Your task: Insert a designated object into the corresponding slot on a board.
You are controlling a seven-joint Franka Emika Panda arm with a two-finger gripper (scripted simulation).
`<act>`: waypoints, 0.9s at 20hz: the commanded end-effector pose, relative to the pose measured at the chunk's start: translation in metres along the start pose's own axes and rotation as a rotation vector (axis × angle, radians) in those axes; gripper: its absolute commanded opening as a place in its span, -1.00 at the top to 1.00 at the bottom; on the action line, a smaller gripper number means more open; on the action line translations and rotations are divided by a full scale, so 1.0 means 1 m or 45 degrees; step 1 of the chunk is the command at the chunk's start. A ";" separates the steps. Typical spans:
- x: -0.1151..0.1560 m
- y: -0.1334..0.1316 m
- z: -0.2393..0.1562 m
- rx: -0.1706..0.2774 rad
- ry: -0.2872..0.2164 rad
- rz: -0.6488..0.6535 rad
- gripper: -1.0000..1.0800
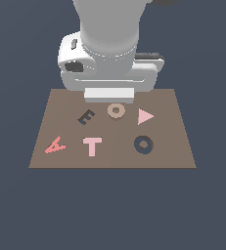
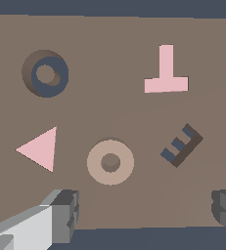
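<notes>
Tan ring on board, between pink triangle and dark E; slot unobstructed. Jaws spread, holding nothing.

Pale grey, smooth, cylindrical arm ending in a white boxy wrist block with dark recesses; light grey fingers with darker ridged pads.

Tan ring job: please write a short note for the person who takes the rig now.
Gripper: open, holds nothing, hangs over the far edge of the board.
Tan ring: lies flat on the board, between the dark E and the pink triangle, not gripped.
Ring slot: empty, nearer the camera, on the exterior view's right.
Done: nothing.
Left: grasp the ring, carry it over, set it in.
</notes>
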State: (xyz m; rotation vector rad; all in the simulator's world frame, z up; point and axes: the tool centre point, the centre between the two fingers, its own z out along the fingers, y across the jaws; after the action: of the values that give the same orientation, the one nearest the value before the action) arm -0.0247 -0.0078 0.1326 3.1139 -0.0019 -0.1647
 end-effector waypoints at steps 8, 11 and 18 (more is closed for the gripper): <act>-0.001 -0.002 0.008 0.004 0.013 0.023 -0.92; -0.002 -0.004 0.016 0.008 0.026 0.046 -0.92; -0.005 -0.012 0.047 0.024 0.075 0.133 -0.92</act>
State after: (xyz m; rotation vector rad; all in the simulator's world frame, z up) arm -0.0333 0.0010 0.0935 3.1253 -0.1402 -0.0848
